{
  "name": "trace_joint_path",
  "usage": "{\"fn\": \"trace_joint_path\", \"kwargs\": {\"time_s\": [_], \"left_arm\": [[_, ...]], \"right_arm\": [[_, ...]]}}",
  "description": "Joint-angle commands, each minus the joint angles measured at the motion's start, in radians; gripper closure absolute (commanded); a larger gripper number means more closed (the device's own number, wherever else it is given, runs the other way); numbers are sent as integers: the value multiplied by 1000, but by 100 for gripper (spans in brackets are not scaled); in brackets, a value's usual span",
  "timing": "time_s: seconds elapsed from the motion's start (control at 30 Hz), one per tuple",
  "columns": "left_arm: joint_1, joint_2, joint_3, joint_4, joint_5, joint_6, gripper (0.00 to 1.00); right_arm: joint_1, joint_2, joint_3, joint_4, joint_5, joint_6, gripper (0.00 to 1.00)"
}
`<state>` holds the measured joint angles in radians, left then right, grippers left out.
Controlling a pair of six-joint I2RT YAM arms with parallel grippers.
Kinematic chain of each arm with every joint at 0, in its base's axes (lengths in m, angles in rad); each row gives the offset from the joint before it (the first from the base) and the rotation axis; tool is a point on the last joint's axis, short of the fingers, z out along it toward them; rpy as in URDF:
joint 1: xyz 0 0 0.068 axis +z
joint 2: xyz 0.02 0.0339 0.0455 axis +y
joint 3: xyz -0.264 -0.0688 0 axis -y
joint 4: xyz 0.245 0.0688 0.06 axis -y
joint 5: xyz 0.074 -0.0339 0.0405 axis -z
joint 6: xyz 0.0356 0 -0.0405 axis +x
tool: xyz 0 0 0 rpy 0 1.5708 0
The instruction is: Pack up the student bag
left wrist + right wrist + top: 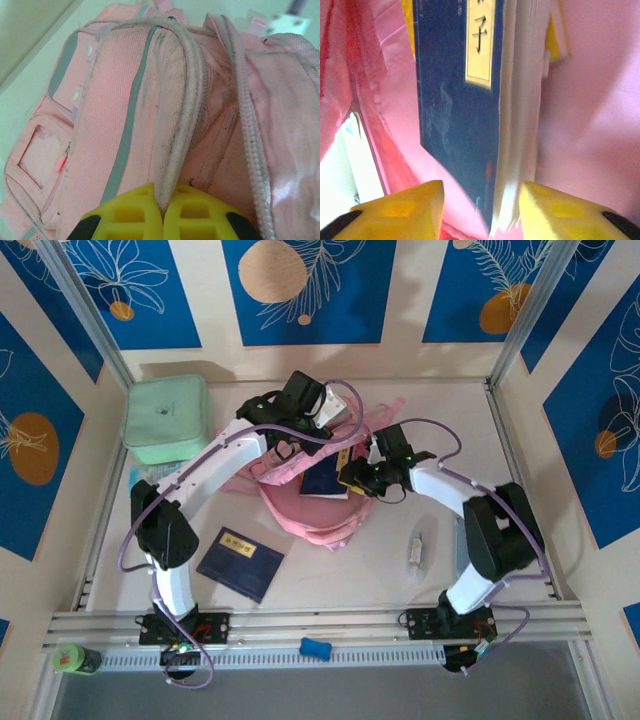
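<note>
Overhead view of a table [380, 560] with 2 robot arms reaching to 1 pink bag [300, 515] lying at its centre, mouth open toward the right arm.

The left gripper [330, 420] is at the bag's far edge. Its wrist view shows the yellow fingers [125, 215] pinched closed on a cord-like rim of the bag [115, 100], lifting it to hold the mouth open.

The right gripper [350, 478] is at the opening. Its wrist view shows its 2 yellow fingers [400, 205] parted, with a dark blue book [455, 125] between them inside pink lining [590, 125]; they seem loose around it, not squeezing.

The bag looks soft, light and floppy. It will likely sag and close if let go, so the stiffer piped rim or a strap is the best place to hold.

Counts: 1 bag; 2 blue books, 1 in the bag [325, 480] and 1 flat on the table [240, 562] nearer the arms; 1 mint green case [165, 420] at far left.
</note>
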<state>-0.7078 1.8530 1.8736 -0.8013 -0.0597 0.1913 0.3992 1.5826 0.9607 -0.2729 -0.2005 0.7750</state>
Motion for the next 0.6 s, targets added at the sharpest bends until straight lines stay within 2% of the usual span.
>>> {"fn": "trace_joint_path", "kwargs": {"time_s": [0.0, 0.13, 0.2, 0.33, 0.47, 0.57], "left_arm": [[-8, -86, 9, 77, 24, 5, 100], [-8, -82, 10, 83, 29, 6, 100], [-9, -81, 18, 78, 29, 5, 100], [-9, -81, 21, 79, 34, 5, 100], [-9, -85, 24, 62, 44, 10, 100], [-8, -92, 13, 77, 43, 5, 100]], "right_arm": [[43, -74, -72, -61, 104, 28, 68], [149, -61, -80, -27, 169, 57, 93], [171, -15, -61, 3, 175, 67, 99], [199, 84, 9, 45, 232, 68, 100], [180, 83, 2, 123, 336, 105, 100], [107, 80, -27, 267, 246, 142, 100]]}}
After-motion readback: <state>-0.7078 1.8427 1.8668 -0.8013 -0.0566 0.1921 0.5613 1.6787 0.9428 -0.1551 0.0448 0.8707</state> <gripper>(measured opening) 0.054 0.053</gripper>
